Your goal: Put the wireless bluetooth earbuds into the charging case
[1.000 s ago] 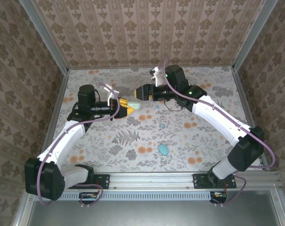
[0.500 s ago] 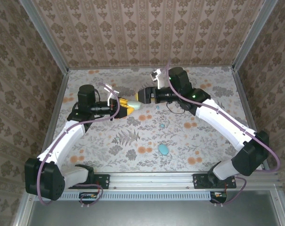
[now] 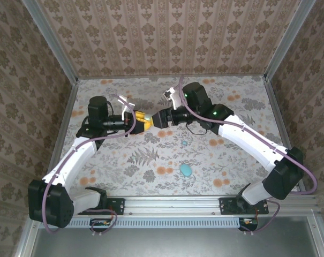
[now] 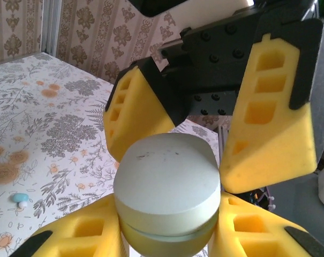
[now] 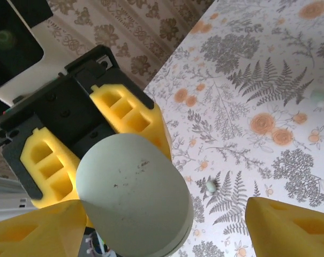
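The charging case (image 4: pixel 167 187), a pale green oval with a seam round it, is held clear of the table. My left gripper (image 4: pixel 167 238) (image 3: pixel 144 120) is shut on it, a yellow pad on each side. My right gripper (image 5: pixel 162 230) (image 3: pixel 156 118) faces it end-on and is open. Its yellow fingers (image 5: pixel 290 225) straddle the case (image 5: pixel 132 195), with a wide gap on one side. One teal earbud (image 3: pixel 184 143) lies on the floral table just right of the grippers. The earbud (image 5: pixel 210 186) lies below the case, and a second pale teal bit (image 5: pixel 318 95) lies farther off. An earbud (image 4: pixel 20 198) shows at lower left.
A blue oval pebble (image 3: pixel 186 170) lies on the table (image 3: pixel 151 160) toward the near edge. Patterned walls and metal posts enclose the table on three sides. A small greenish speck (image 3: pixel 103 82) sits on a fern print.
My right gripper has swung left and closed the distance to the left gripper, so its open fingers now straddle the case. The left arm has stayed still with the case.
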Tool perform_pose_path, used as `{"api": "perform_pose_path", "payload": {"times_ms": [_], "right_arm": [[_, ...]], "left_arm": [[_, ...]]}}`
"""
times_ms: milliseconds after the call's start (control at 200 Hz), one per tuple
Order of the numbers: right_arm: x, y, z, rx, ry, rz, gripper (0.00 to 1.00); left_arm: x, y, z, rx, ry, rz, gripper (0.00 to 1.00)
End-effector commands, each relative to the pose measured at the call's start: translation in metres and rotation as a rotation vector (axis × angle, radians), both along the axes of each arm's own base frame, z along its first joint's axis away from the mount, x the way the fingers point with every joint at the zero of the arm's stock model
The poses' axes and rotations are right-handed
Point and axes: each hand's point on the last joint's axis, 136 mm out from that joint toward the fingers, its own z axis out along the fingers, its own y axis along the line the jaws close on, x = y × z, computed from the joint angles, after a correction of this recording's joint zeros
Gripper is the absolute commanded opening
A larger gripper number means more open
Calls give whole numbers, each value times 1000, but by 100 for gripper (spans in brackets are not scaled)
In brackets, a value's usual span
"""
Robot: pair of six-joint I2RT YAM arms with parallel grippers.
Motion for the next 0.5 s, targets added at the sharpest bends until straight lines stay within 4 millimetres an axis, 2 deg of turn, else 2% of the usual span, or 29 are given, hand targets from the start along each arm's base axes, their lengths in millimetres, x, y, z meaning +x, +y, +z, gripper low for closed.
{"api": "perform_pose_path", "payload": {"times_ms": [0,145,270,495], "right_arm": [[20,-11,2,-48,-26,-90,78],[37,-23,4,-39,-8,-171,79],[49,-29,-3,-27,37,-220,78],[43,-17,-3,40,86,-161,78]], "left_arm": [[-14,2,10,-26,-45,-35,3],[-19,2,9,-24,-57,-39,3],[-25,1,10,-28,-81,-53,3],[-30,0,5,-18,-89,-60,2]]}}
